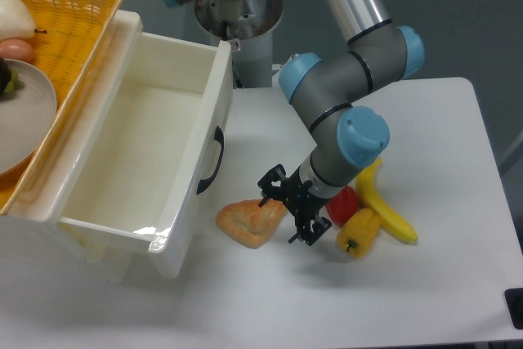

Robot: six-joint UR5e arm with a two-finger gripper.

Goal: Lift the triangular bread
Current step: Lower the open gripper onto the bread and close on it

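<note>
The triangular bread [248, 221] is a golden-brown, puffy pastry lying on the white table just in front of the open drawer's corner. My gripper [279, 220] is at the bread's right end in the picture and points down to the left. Its jaws are open, one finger [267, 189] above the bread's right corner and the other [299, 233] below and right of it. In the picture the bread's right tip shows at the mouth of the jaws. I cannot tell whether the fingers touch it.
A red pepper [343, 202], a yellow bell pepper [358, 232] and a banana [386, 206] lie close to the right of the gripper. A white open drawer [188, 202] stands at the left, with a wicker basket [78, 55] holding a plate and fruit on it.
</note>
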